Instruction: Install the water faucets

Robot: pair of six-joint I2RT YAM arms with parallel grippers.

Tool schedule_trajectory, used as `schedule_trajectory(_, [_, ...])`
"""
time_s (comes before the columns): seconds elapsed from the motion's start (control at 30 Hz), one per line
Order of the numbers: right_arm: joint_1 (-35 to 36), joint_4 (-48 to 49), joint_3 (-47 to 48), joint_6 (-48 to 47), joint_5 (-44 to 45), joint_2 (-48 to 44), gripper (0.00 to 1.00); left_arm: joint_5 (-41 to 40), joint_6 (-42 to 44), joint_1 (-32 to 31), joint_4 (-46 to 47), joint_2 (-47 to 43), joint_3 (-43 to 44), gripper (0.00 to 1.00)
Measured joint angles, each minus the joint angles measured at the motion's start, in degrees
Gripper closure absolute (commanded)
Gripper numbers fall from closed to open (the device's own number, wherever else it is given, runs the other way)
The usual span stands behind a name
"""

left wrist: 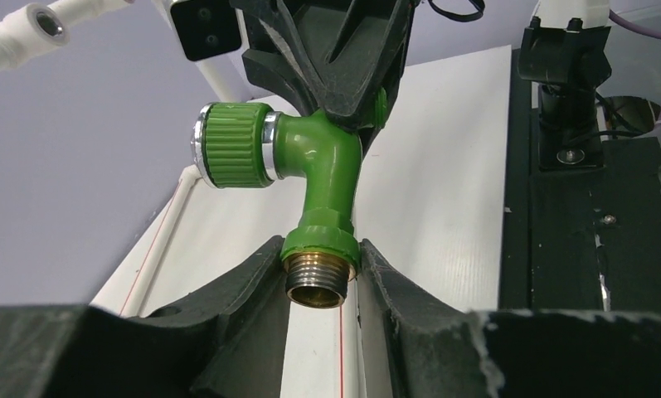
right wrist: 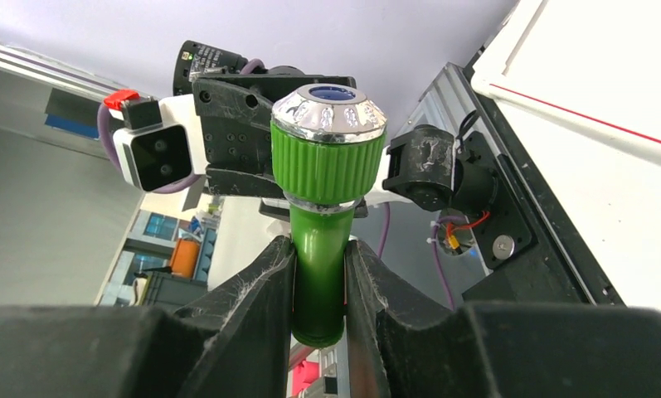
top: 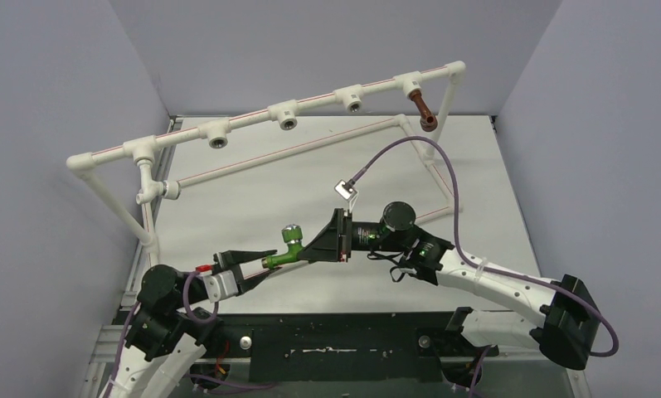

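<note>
1. While both arms share the bright green plastic faucet with the bent spout (top: 289, 246), we treat this as a mid-air handover on the near side of the white pipe frame (top: 252, 118), apart from its rails.
2. We note that the left gripper (left wrist: 320, 267) is partly open around the collar just above the brass threaded end (left wrist: 317, 288). The right gripper (right wrist: 320, 259) is clamped tight on the green stem beneath the ribbed, silver-rimmed knob (right wrist: 328, 141).
3. We judge that only one grip should let go, and only once the other is firm. Releasing both would drop the faucet in front of the frame.
4. We keep the threaded end free of fingers, because it has to enter one of the empty white tee sockets (top: 288, 122) on the frame's top rail. The right gripper's hold on the stem looks better suited to that.
5. We line the thread up square to the socket mouth before pushing or turning, to avoid cross-threading.
6. We leave the reddish-brown faucet (top: 423, 110) alone; it hangs from the socket at the frame's right end.
</note>
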Motion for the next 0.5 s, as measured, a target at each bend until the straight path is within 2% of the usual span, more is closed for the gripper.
schedule_trajectory(0.23, [-0.57,-6.51,0.0,-4.96,2.95,-4.9,1.0,-0.13,-1.7,0.02,-2.71,4.02,3.19,0.44])
schedule_trajectory(0.5, [-1.27,-14.64,0.35,-11.45,7.41,-10.88,1.0,-0.35,-2.45,0.02,-6.69,4.24,8.81,0.34])
